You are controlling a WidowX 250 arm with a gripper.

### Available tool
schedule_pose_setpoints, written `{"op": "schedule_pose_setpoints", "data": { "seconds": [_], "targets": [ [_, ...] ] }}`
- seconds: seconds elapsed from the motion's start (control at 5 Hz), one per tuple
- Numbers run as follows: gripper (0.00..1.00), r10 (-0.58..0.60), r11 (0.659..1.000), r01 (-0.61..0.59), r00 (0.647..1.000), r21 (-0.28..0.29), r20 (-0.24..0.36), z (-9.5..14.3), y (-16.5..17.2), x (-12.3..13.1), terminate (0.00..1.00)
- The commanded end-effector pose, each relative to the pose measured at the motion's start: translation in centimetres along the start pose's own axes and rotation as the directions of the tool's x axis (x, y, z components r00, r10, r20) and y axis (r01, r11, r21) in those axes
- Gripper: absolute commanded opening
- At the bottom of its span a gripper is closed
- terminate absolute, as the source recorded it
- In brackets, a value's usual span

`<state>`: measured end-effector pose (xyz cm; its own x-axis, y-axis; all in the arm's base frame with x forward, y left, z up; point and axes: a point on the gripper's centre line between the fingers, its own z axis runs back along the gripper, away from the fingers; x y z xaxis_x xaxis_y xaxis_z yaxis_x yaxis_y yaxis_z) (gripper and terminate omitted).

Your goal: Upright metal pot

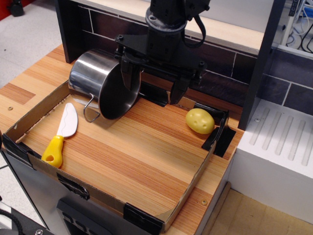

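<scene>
Metal pot (100,83) lies on its side at back left of the worktop (142,152), mouth toward me. My jaws hang spread apart beside its rim, gripping nothing; yellow potato (199,121) at right

Pot (100,81): shiny silver steel. Potato (199,121): yellow. Knife (61,135): white blade, yellow handle. Gripper (152,88): black. Table (137,152): striped light wood grain.

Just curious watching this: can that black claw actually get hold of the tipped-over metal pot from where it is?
Probably yes. The gripper hangs open right at the metal pot's rim, with nothing between them.
</scene>
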<state>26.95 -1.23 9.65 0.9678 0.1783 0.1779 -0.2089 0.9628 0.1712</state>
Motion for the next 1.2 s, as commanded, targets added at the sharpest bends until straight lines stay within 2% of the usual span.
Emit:
{"op": "schedule_pose_setpoints", "data": {
  "seconds": [0.0,0.2,0.6,1.0],
  "targets": [
    [1.0,0.0,1.0,0.0,1.0,0.0,0.0,0.0,0.0,0.0,0.0],
    [1.0,0.091,0.996,-0.092,0.988,0.007,0.125,1.5,1.3,-0.9,0.0],
    [1.0,0.242,0.956,-0.286,0.902,0.073,0.358,1.5,4.7,-1.5,0.0],
    [1.0,0.327,0.924,-0.373,0.882,0.08,0.339,-1.2,6.1,-1.1,0.0]
  ]
}}
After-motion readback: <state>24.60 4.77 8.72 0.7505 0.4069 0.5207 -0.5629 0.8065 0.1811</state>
